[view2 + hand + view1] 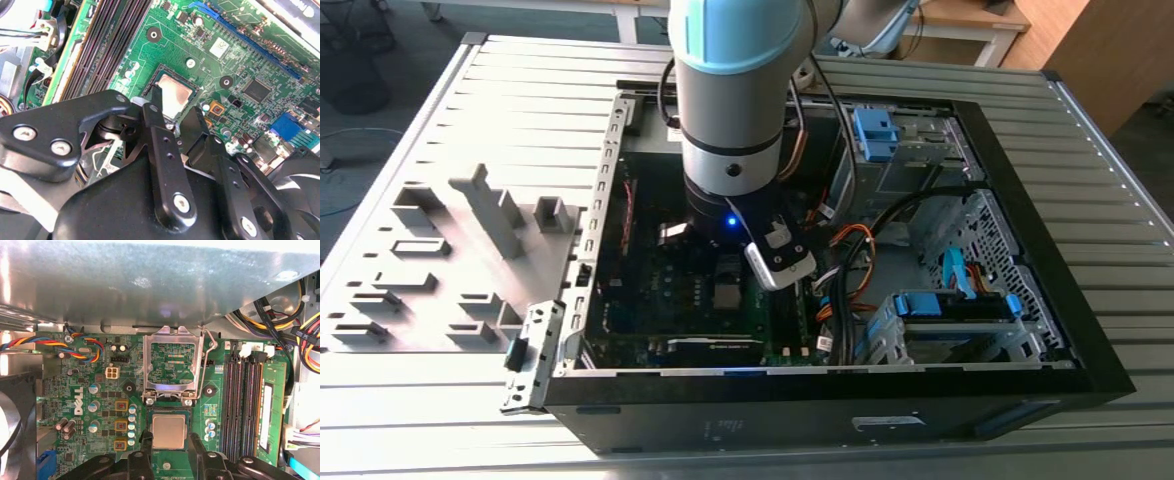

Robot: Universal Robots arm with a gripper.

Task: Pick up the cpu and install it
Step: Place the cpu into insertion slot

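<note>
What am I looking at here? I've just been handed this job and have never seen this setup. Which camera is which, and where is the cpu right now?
The exterior view is taken from off the arm. It shows a robot arm reaching into an open computer case that lies on a slatted metal table. A grey parts fixture is on the exterior view's left.

The two wrist views come from cameras riding on the arm and look at the green motherboard inside the case. In both, the black gripper sits right at the cpu, the pale metal square lying in its socket. The socket's hinged frame stands flipped open beside it, and memory slots run alongside. I cannot tell whether the gripper is clamping the cpu.
</note>
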